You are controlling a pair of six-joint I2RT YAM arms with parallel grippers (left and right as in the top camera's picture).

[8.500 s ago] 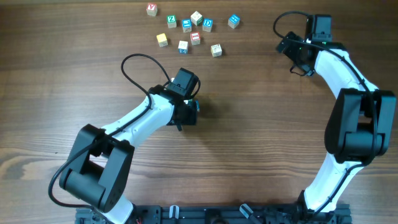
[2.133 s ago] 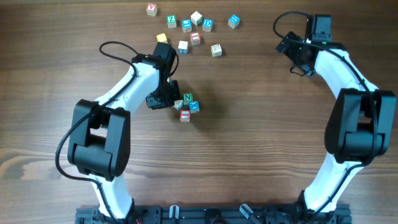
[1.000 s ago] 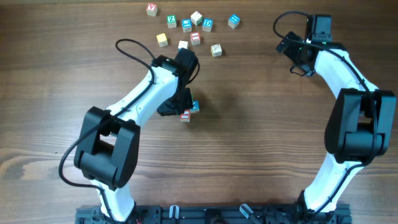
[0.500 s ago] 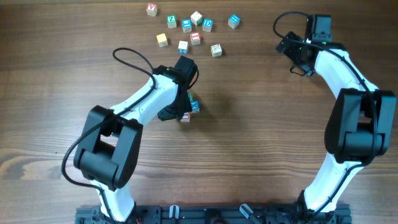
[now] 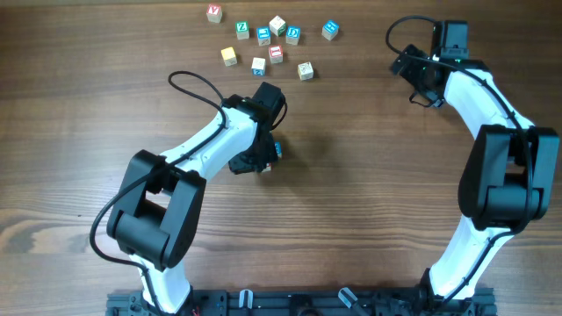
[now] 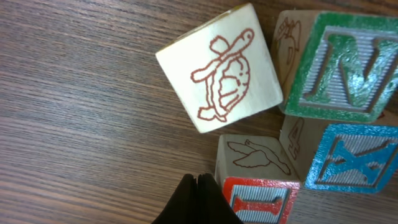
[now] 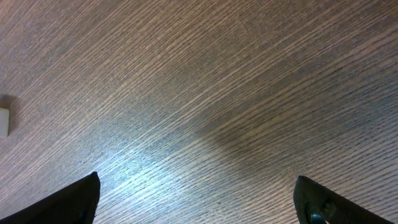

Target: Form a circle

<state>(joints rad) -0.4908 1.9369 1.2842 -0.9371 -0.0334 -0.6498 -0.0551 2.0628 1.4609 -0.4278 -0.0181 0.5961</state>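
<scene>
The circle is a tight cluster of several small letter cubes. In the left wrist view I see a pale turtle cube (image 6: 217,78), a green "N" cube (image 6: 345,65), a blue cube (image 6: 351,158) and a red "I" cube (image 6: 264,199). My left gripper (image 6: 198,186) is shut and holds nothing, its tips right beside the red cube's left edge. From overhead the left gripper (image 5: 255,160) covers most of the cluster, leaving only the blue cube (image 5: 276,150) and a sliver of the red one showing. My right gripper (image 7: 199,199) is open over bare wood, at the far right (image 5: 420,77).
A loose scatter of similar letter cubes (image 5: 268,39) lies at the back of the wooden table (image 5: 369,202). The left arm's black cable (image 5: 189,83) loops above its forearm. A small pale object (image 7: 3,121) shows at the left edge of the right wrist view.
My left arm has moved only a little and is over the cluster, hiding the green and pale cubes from overhead. The right arm has not moved.
</scene>
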